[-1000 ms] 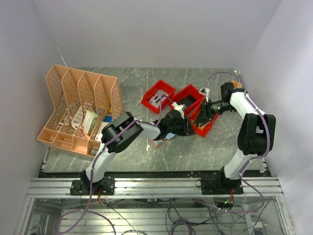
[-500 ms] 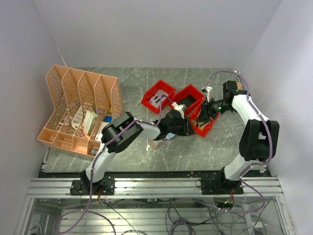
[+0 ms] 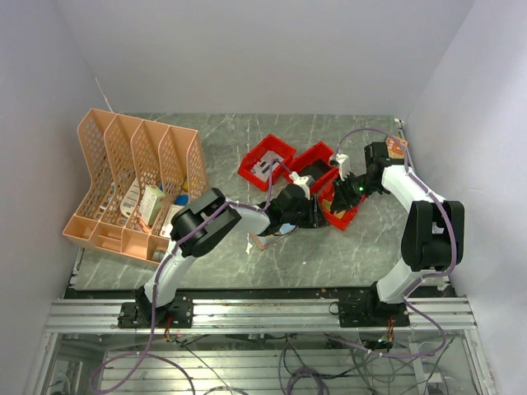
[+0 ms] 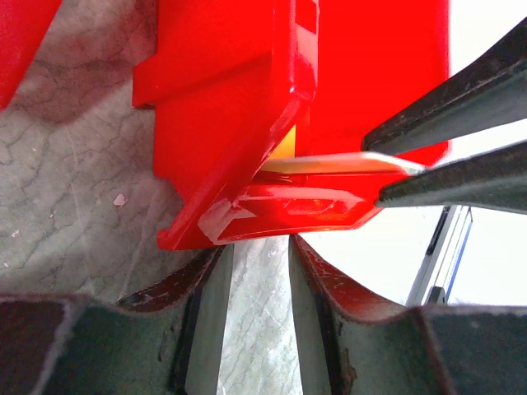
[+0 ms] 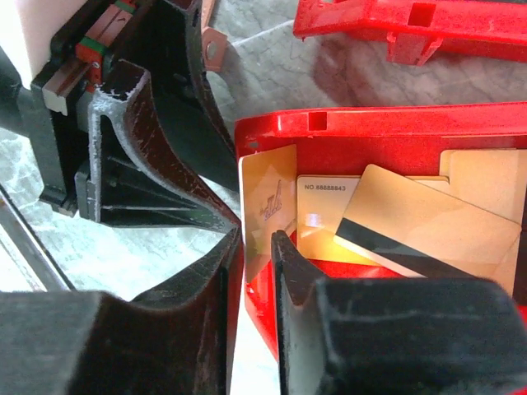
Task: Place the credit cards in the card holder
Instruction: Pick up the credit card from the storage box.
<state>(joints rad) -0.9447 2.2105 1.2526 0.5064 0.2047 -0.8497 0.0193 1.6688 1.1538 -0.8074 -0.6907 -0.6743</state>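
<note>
Three white walls (image 3: 247, 49) close in your grey marbled table (image 3: 222, 148). Your credit cards (image 5: 412, 222) lie in the right-hand red bin (image 5: 370, 123). One cream card (image 5: 268, 202) stands against its wall, between the nearly-together fingers of your right gripper (image 5: 257, 239); clamped or not, you cannot tell. Your left gripper (image 4: 259, 251) stands open just beside that bin.

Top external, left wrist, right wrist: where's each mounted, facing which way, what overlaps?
Top external: above and behind the robot, looking down at the table; left gripper and right gripper in frame.
Left wrist: behind the left gripper, faces along its fingers at the outside of a red bin.
Right wrist: behind the right gripper, looks past its fingers into that bin, at a card.
Shared: both wrist views show the card between the right gripper's fingers.
</note>
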